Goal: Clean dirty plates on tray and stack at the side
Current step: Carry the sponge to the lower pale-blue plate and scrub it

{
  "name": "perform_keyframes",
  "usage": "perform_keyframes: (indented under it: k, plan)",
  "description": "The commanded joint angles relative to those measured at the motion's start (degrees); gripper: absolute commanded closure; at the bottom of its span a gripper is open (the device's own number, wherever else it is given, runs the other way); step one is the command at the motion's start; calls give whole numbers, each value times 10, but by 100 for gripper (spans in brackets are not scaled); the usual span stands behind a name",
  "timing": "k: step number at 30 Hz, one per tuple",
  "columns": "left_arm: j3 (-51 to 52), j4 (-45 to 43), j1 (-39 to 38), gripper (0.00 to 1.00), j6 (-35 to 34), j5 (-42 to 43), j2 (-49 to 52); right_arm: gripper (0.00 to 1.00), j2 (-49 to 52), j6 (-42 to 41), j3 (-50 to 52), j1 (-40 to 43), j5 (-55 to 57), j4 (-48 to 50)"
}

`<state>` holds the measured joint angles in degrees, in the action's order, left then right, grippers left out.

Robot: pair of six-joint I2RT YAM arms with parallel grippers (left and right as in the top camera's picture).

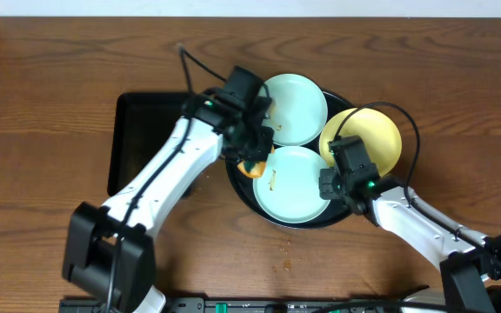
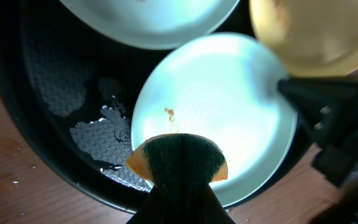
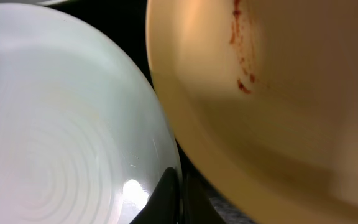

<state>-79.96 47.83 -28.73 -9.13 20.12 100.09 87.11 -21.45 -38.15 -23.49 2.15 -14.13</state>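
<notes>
Slipping worries me: left pincer (image 2: 179, 177), clamped on the sponge (image 2: 138, 163), has the spotted mint plate (image 2: 229, 106) right under it on the tray (image 2: 48, 81), yet right pincer (image 3: 180, 186), closed on its rim, may not steady it.

Small round plates, three in all: two mint-blue, namely the far mint-blue plate (image 1: 294, 109) and the near mint-blue plate (image 1: 292, 184), and one yellow plate (image 1: 374, 132) marked with reddish smears. One round black tray (image 1: 240, 189) with a raised rim. One rectangular black tray (image 1: 142, 139). One orange sponge (image 1: 252, 167) with a dark scouring face. Two robot arms, the left arm (image 1: 168, 169) and the right arm (image 1: 407, 217). One wooden table (image 1: 42, 104).
</notes>
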Motion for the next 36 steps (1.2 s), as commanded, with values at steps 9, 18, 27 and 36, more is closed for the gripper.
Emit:
perform_keyframes:
  k: [9, 18, 27, 36]
  plan:
    - [42, -27, -39, 92, 5, -18, 62, 99, 6, -4, 4, 9, 12, 1]
    - [129, -230, -51, 93, 6, -18, 76, 99, 6, -3, 4, 9, 4, 0]
    - [223, -361, -51, 93, 5, -75, 76, 99, 6, -3, 4, 9, 3, -4]
    - [287, -438, -53, 93, -11, -27, 76, 99, 6, -4, 4, 9, 3, -6]
